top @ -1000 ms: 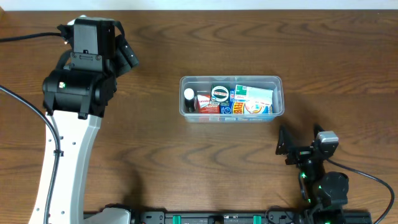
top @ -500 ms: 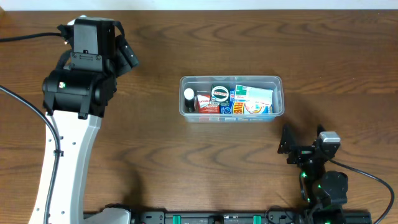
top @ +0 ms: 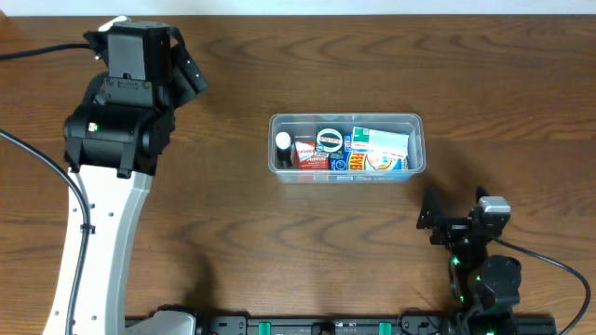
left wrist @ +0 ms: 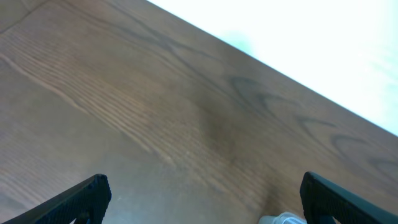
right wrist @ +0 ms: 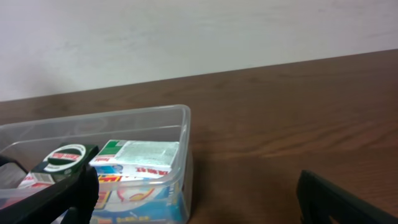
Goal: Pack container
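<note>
The container (top: 346,117), a clear rectangular tub, sits at mid-table and holds several small packaged items (top: 358,149). My left gripper (top: 193,74) hangs open at the far left, well away from the container, with nothing between its fingers. The left wrist view gives mostly bare wood between the open left gripper (left wrist: 208,205) fingers. My right gripper (top: 453,208) stands open near the front right, just short of the container's right end. In the right wrist view the container (right wrist: 186,134) lies ahead and to the left of the empty right gripper (right wrist: 196,202).
The wooden table (top: 279,242) ends at a pale wall (right wrist: 186,37) behind the container. A small clear pale thing (left wrist: 280,219) shows at the bottom edge of the left wrist view; I cannot tell what it is. The left arm's white link (top: 93,242) crosses the table's left side.
My right gripper has hardly moved. The left wrist has shifted a little toward the far edge. Both grippers stay open.
</note>
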Available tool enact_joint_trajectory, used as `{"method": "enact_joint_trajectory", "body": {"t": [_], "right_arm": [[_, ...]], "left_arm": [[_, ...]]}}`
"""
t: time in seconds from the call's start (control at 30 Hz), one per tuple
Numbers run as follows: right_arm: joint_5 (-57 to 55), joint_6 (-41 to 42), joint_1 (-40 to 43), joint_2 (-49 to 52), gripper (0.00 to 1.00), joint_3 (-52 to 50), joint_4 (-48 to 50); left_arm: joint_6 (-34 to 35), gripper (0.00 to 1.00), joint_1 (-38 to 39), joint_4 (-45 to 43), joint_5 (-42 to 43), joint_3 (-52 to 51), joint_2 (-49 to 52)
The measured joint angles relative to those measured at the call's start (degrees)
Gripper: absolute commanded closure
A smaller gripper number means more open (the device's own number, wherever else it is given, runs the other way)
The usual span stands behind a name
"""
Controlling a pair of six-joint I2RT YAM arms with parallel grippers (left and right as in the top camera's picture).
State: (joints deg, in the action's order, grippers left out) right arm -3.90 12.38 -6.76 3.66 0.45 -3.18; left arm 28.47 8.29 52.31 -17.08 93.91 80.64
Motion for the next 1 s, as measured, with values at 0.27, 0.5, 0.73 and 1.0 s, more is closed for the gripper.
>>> {"method": "enact_joint_trajectory", "body": {"t": [0.27,0.5,0.73,1.0], "right_arm": [[-1.14,-0.02,0.0,0.02,0.01,0.0,-0.22],[-1.33,-0.02,0.0,0.04,0.01,0.0,-0.22],[-1.55,-0.02,0.0,0.07,0.01,0.0,-0.2],[-1.73,-0.02,0.0,0.09,0.01,0.0,-0.2]], "left_arm": [[-0.07,0.02,0.02,-5.55,0.22,-0.02,-0.63],[-4.63,0.02,3.32,-8.07,0.2,-0.57,-7.76],[-7.13,0.02,7.65,-14.29,0.17,-12.44,-23.34],[-7.26,0.02,7.89,-19.21,-0.55,-33.57,-45.9]]}}
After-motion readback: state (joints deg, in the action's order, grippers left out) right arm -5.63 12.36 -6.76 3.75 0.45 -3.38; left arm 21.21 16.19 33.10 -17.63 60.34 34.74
